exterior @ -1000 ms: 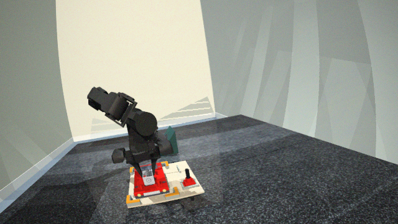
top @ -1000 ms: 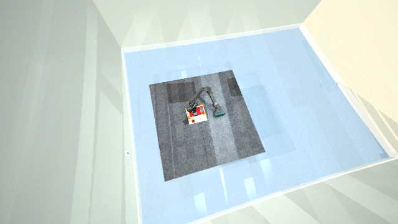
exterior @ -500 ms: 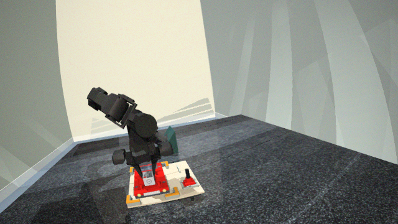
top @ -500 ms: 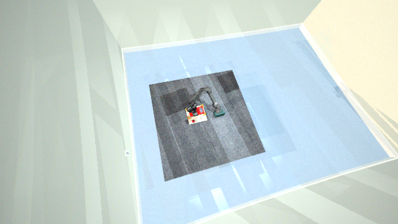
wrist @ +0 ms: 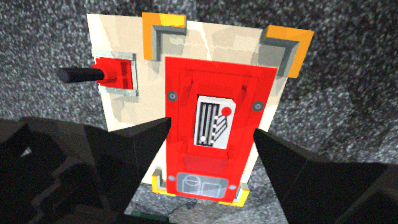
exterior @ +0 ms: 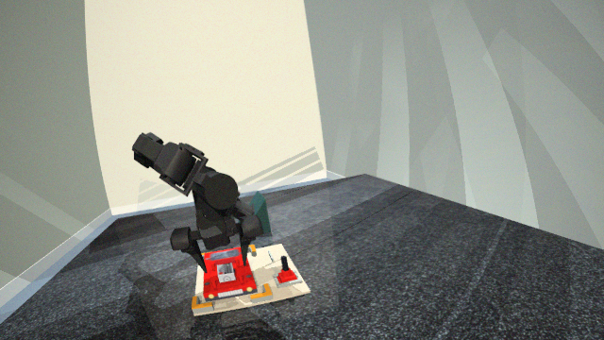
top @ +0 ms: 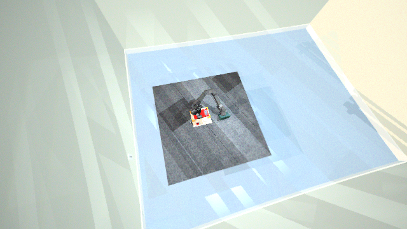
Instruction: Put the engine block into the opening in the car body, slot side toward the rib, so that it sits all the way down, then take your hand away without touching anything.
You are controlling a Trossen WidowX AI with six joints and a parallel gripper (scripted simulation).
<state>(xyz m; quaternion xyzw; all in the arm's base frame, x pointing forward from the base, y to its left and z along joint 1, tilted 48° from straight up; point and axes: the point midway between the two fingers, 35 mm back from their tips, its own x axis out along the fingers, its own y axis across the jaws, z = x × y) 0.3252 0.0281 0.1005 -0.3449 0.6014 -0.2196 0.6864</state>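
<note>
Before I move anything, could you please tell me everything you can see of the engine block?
The engine block is a small, pale grey-white piece, seemingly plastic, with dark parallel slots along one side of its top, slanted stripes beside them and a red round spot near one corner. It sits in the opening of the red car body, within its walls, looking upright. The gripper is open around it, fingers apart from it on both sides. Whether it is fully down, I cannot tell.
</note>
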